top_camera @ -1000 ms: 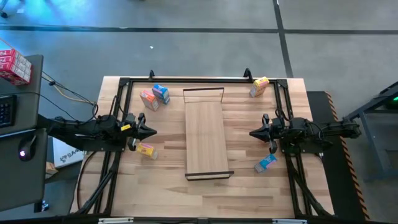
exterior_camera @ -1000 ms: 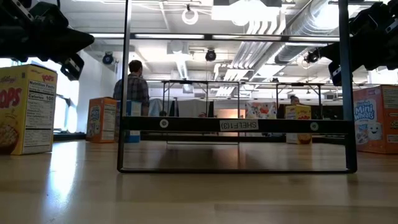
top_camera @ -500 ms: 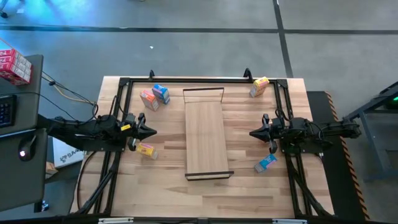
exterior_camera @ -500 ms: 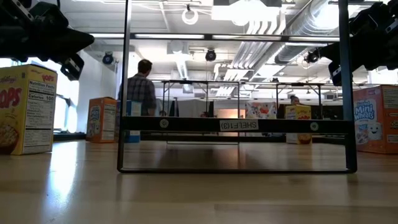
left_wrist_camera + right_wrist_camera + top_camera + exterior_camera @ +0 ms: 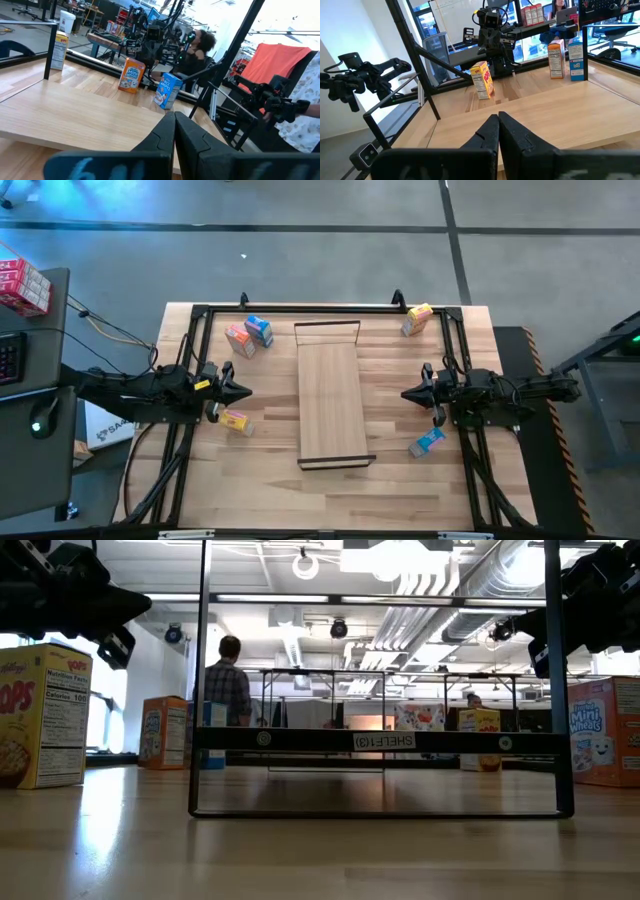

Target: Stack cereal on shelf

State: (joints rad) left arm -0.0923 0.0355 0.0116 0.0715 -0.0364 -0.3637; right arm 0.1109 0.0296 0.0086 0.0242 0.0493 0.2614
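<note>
While both dark arms hang idle above the plank counter (image 5: 270,480), the long light-wood shelf panel with thin dark metal frame ends (image 5: 330,392) lies flat at the counter's centre, running from twelve to six o'clock, with nothing on it. The left gripper (image 5: 245,391) sits at nine o'clock of the shelf, its fingers pressed together and empty, pointing toward the panel but apart from it. The right gripper (image 5: 407,395) mirrors it at three o'clock, likewise pinched closed on nothing. Toward eleven o'clock an orange-pink cardboard cereal box (image 5: 239,340) and a blue cardboard cereal box (image 5: 259,330) stand just beside each other. A yellow cardboard cereal box (image 5: 236,420) lies near eight o'clock, close under the left gripper. Another yellow cereal box (image 5: 417,318) rests at the one o'clock corner, and a second blue cereal box (image 5: 427,442) lies around four o'clock, just beside the right arm. Beyond the counter, a person in a plaid shirt (image 5: 228,688) stands in the room.
</note>
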